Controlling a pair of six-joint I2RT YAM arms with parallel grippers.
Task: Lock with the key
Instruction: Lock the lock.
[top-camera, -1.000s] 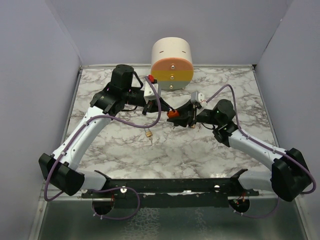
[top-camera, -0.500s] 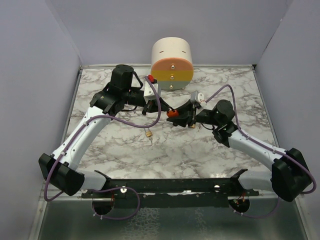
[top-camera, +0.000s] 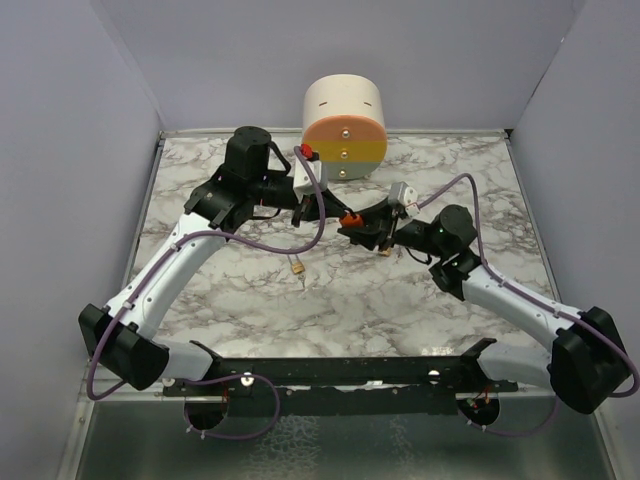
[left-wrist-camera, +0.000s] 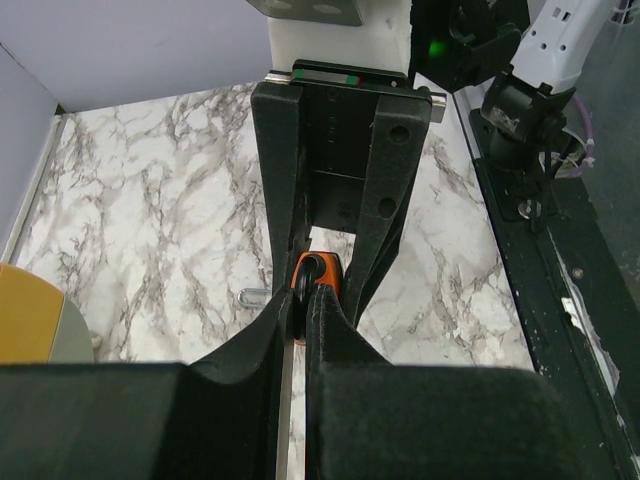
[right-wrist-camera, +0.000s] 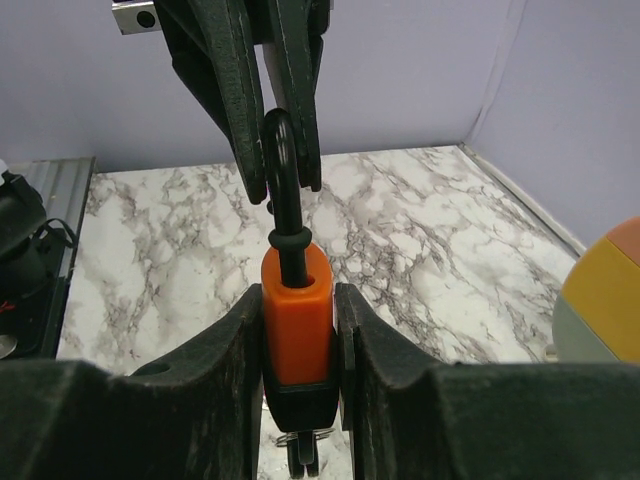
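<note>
above the middle of the white grey-veined marble table (top-camera: 420, 300), slightly towards its far side, the two arms meet tip to tip. between them is an orange padlock (top-camera: 348, 219), a block-shaped body with a black hooped shackle (right-wrist-camera: 283, 170).

right gripper (right-wrist-camera: 298, 320): narrowly set, both fingers pressed flat against the two sides of the orange body. the body sits upright between them in the right wrist view, shackle end pointing away from the wrist.

left gripper (left-wrist-camera: 303, 310): closed almost fully, its two fingers pinching the top of the shackle hoop from either side. the shackle stands raised out of the body, a short length of its leg exposed above the orange block.

the orange padlock is carried by both grippers, off the table surface.

key bunch (right-wrist-camera: 303, 448): a dark piece with a small ring shows just under the padlock's body, between the right fingers at the bottom edge of the right wrist view. it is cropped, and whether a blade sits in the keyhole cannot be told. the top view does not resolve it.

other items: a small brass padlock (top-camera: 299, 267) lies on the marble, near of and left of the grippers and apart from them. a cream drum on its side (top-camera: 344, 125), its round face banded orange, yellow and grey-green, stands at the far edge.
</note>
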